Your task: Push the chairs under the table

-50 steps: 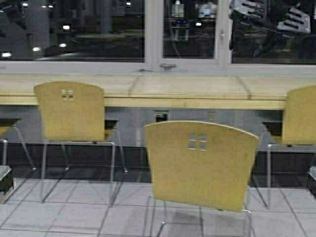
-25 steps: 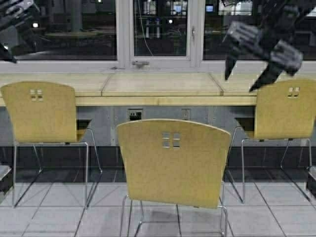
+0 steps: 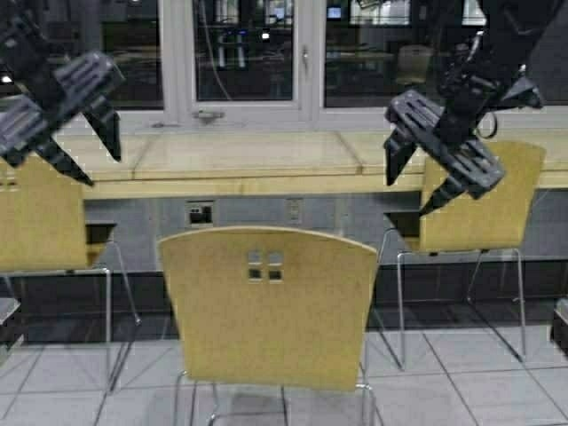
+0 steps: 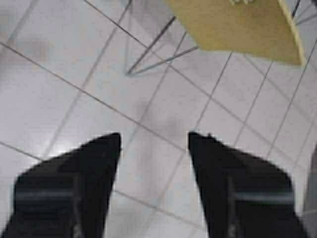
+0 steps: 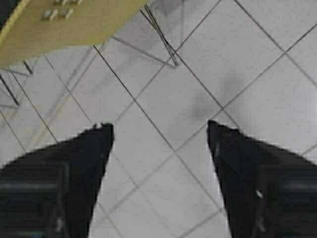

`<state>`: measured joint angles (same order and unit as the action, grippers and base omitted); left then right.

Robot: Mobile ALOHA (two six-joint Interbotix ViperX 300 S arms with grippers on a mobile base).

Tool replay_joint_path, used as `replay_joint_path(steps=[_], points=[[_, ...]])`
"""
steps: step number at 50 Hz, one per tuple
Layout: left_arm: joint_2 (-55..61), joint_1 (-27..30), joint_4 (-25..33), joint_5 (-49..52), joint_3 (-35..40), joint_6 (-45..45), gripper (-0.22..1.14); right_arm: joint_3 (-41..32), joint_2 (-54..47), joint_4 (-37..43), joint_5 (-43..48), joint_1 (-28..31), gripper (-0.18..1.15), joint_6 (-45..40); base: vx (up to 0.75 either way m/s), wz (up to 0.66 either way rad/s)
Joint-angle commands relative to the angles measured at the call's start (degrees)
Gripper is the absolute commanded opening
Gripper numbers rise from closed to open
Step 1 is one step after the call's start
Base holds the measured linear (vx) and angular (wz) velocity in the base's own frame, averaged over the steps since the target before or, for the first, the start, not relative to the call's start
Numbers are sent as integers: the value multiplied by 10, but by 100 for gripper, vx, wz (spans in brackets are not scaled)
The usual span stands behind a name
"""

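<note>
High view. Long, narrow pale-wood bench (image 3: 257,164) with a thick front edge, running along the window wall. Three chairs with curved light-yellow plywood backs and thin chrome legs stand before it. The middle chair (image 3: 271,306) is nearest the robot, well clear of the bench, back turned to the camera, four small square holes high in the back; judged to be the one to push, since it stands out farthest. The left chair (image 3: 40,226) and the right chair (image 3: 484,200) sit closer in, seats just at the bench edge. Left end effector (image 3: 60,133) is raised at the upper left, fingers spread; right end effector (image 3: 432,169) is raised at the upper right, in front of the right chair's back, fingers likewise spread. Both hang high and apart, on either side of the middle chair, probably so that each can come down on one side of its back.

Left wrist view. Two dark fingers (image 4: 74,183) parted with a wide gap, nothing between them; below, pale grey floor tiles (image 4: 163,124) and the yellow chair back's edge with chrome legs.

Right wrist view. Dark fingers (image 5: 64,173) parted wide, holding nothing; tiled floor and a corner of a yellow chair back beyond.
</note>
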<state>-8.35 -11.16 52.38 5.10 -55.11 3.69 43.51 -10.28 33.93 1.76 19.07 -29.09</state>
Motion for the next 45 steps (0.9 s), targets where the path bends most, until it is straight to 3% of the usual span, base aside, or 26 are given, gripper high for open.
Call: replay_joint_path(steps=[1, 7, 20, 45], points=[[35, -5, 79, -36, 13, 1, 82, -27, -2, 28, 3, 19, 92, -4, 21, -9], [67, -6, 146, -48, 12, 4, 82, -42, -10, 45, 0, 35, 92, -7, 21, -7], [121, -19, 215, -69, 18, 22, 82, -89, -61, 76, -24, 56, 92, -18, 26, -4], [242, -47, 222, -71, 104, 40, 82, -122, -134, 115, -37, 88, 92, -30, 22, -1]])
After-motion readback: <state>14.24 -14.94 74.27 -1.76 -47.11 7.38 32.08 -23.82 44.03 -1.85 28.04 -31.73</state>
